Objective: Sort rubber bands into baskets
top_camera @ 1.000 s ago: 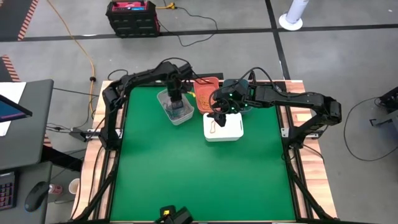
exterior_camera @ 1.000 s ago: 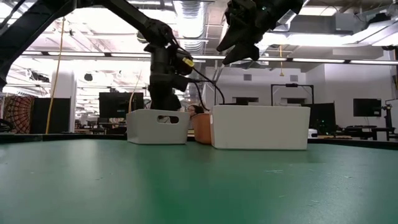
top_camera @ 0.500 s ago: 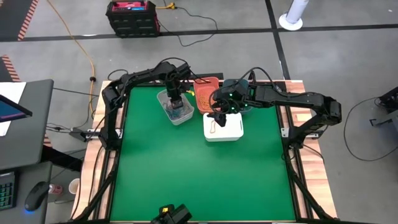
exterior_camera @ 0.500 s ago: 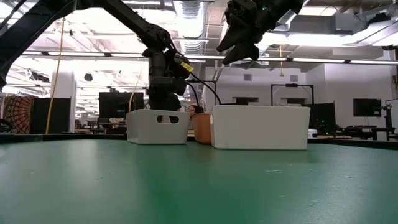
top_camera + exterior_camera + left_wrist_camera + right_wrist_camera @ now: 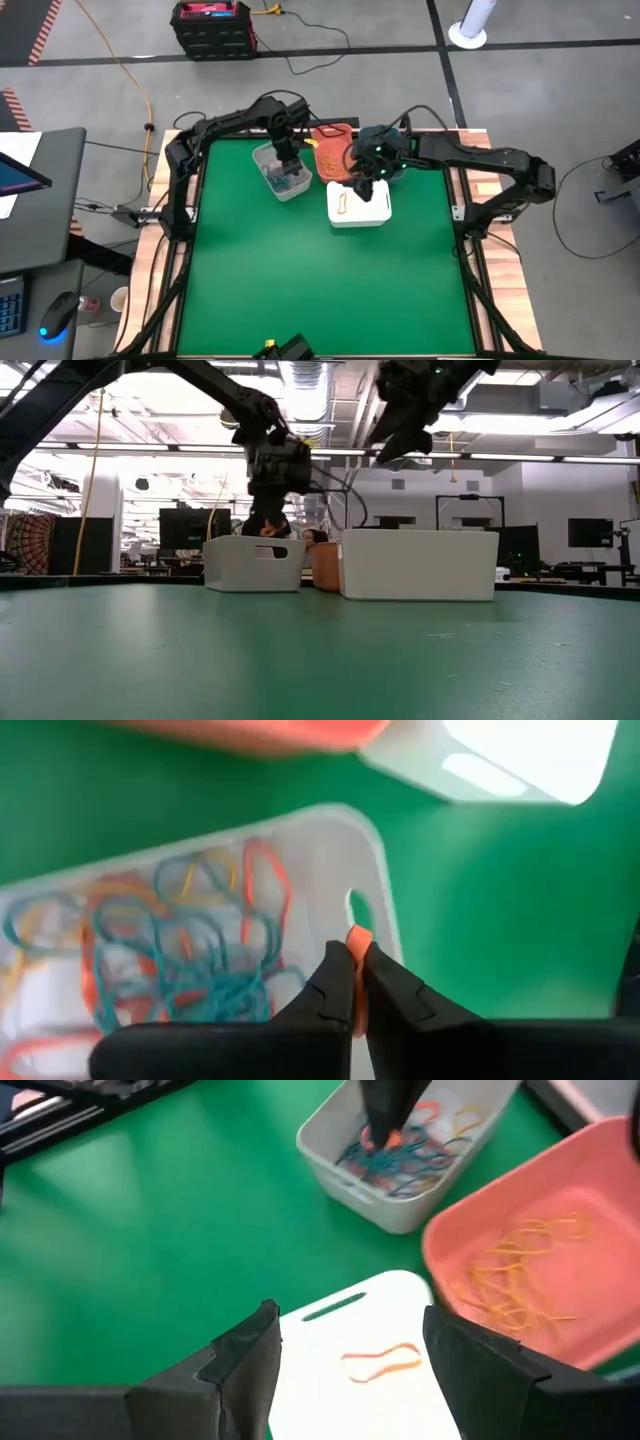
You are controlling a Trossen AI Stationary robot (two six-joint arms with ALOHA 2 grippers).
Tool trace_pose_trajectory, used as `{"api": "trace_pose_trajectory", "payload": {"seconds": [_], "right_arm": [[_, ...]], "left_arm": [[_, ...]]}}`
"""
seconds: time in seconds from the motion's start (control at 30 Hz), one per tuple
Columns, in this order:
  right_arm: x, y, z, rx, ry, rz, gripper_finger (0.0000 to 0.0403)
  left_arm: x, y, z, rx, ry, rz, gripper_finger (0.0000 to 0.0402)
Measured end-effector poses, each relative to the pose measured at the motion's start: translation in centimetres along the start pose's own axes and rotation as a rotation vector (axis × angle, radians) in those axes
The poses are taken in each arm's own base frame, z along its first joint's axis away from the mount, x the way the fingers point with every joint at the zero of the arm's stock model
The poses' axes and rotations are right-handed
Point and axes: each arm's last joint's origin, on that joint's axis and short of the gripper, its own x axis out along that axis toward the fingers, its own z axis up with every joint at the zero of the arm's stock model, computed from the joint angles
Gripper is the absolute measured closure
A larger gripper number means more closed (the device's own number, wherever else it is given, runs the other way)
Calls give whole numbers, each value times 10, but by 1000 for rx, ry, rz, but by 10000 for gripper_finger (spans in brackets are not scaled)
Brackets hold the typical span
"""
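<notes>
pinching a red band (image 5: pixel 356 942), left gripper (image 5: pixel 356 982) clears the grey basket (image 5: pixel 385 900) rim.

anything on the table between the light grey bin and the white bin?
Only bare green table top between the light grey plastic bin of mixed rubber bands and the white rectangular bin; the right wrist view shows it.

The table is covered by a green mat (image 5: pixel 320 270) edged with a light wooden border (image 5: pixel 500 260). On the grey floor beyond it sits a black box with a red top (image 5: pixel 212 22), and an orange cable (image 5: pixel 120 65) snakes past it. A white round stand base (image 5: pixel 467 34) is farther along. Off to the side, a dark desk (image 5: pixel 40 200) carries a computer mouse (image 5: pixel 52 322), with a paper cup (image 5: pixel 120 299) close by. Across the room, dark monitors (image 5: pixel 590 532) sit under long ceiling lights (image 5: pixel 560 458).
</notes>
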Motion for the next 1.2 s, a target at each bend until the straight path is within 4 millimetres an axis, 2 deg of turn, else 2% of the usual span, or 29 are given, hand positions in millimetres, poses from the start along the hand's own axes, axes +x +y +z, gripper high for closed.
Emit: {"api": "trace_pose_trajectory", "payload": {"seconds": [0.17,0.3,0.43,0.53,0.6,0.8,0.93,1.07,1.2], "right_arm": [[-27,-5,0,4,-40,-16,133],[-45,-7,2,10,-95,-22,133],[-54,-10,2,17,-118,-33,133],[-55,-10,2,18,-121,-34,133],[-55,-10,2,18,-121,-33,133],[-55,-9,2,9,-120,-32,133],[-55,-9,2,1,-120,-32,133],[-55,-9,2,1,-120,-32,133],[-55,-9,2,1,-120,-31,133]], "left_arm": [[1,-25,20,52,-121,-105,399],[13,-55,42,114,-239,-148,399],[33,-89,58,264,-333,-93,399],[46,-109,62,292,-365,43,395],[51,-119,64,314,-389,87,378],[51,-124,69,294,-439,83,271],[49,-120,68,261,-434,44,212],[46,-110,63,198,-381,44,191],[35,-97,48,177,-273,195,197]]}}
